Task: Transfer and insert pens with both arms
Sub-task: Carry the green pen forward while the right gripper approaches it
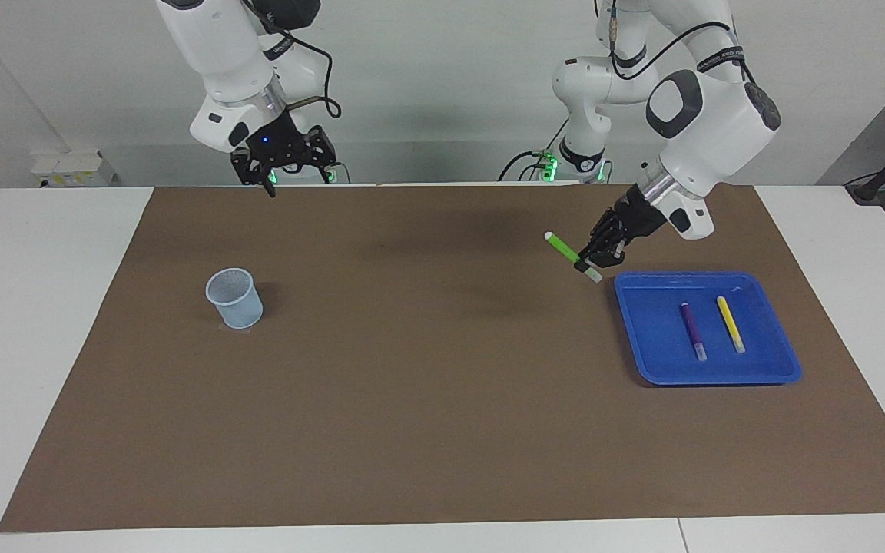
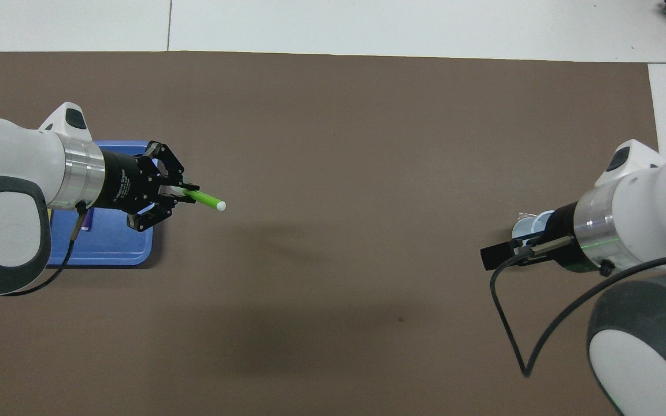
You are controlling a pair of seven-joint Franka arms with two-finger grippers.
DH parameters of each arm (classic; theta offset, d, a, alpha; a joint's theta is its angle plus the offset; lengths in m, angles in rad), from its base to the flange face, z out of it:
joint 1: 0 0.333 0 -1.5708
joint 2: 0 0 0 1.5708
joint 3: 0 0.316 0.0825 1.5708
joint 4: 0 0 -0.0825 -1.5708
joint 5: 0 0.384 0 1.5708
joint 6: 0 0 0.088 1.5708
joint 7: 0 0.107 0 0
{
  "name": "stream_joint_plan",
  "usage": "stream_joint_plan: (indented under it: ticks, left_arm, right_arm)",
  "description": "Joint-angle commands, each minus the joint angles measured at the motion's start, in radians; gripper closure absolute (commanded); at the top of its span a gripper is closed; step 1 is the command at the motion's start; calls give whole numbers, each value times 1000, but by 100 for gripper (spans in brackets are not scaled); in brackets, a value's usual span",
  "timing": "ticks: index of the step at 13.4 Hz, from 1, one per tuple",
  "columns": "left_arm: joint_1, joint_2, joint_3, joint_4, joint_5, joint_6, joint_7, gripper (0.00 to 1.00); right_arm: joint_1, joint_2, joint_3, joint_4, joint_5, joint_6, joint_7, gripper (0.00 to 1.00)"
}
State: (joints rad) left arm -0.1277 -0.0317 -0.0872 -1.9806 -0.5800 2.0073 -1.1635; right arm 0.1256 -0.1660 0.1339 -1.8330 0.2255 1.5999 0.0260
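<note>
The table (image 1: 442, 461) is covered by a brown mat (image 1: 442, 399), over which both arms are raised. The left arm (image 1: 707, 115) is carried above the mat just beside the blue tray (image 1: 642, 361), and the right arm (image 1: 220, 46) is held up over the mat, near the pale blue cup (image 1: 234, 297) below its fingers.

The left gripper (image 1: 591, 256) is closed on the green pen (image 1: 563, 247), which is clamped near its middle, so that about half of its length sticks out past the fingers toward the right arm's end of the table. The right gripper (image 1: 281, 165) is seen with its fingers spread and nothing between them.

A hold near the middle is judged a fair one, though the pen could still be swung or slipped in the fingers during travel, and the handover could then be missed or the pen dropped onto the mat. A tilted pen could also catch the cup's rim and tip the light cup over.

The purple pen (image 1: 693, 330) and the yellow pen (image 1: 730, 324) lie side by side in the tray, apart from the left fingers.
</note>
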Motion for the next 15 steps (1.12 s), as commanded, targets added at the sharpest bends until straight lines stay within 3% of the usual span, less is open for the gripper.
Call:
stream_joint_plan:
  ticks: [1, 7, 15]
  left_arm:
    - [-15, -65, 12, -82, -70, -2, -16, 100]
    - [-62, -119, 12, -138, -126, 11, -105, 100]
    - [-131, -220, 12, -251, -169, 102, -211, 100]
  right_arm:
    - [51, -29, -5, -40, 87, 54, 69, 0]
    - [153, -15, -5, -114, 333, 286, 412, 0]
    - [331, 103, -5, -118, 428, 601, 554, 0]
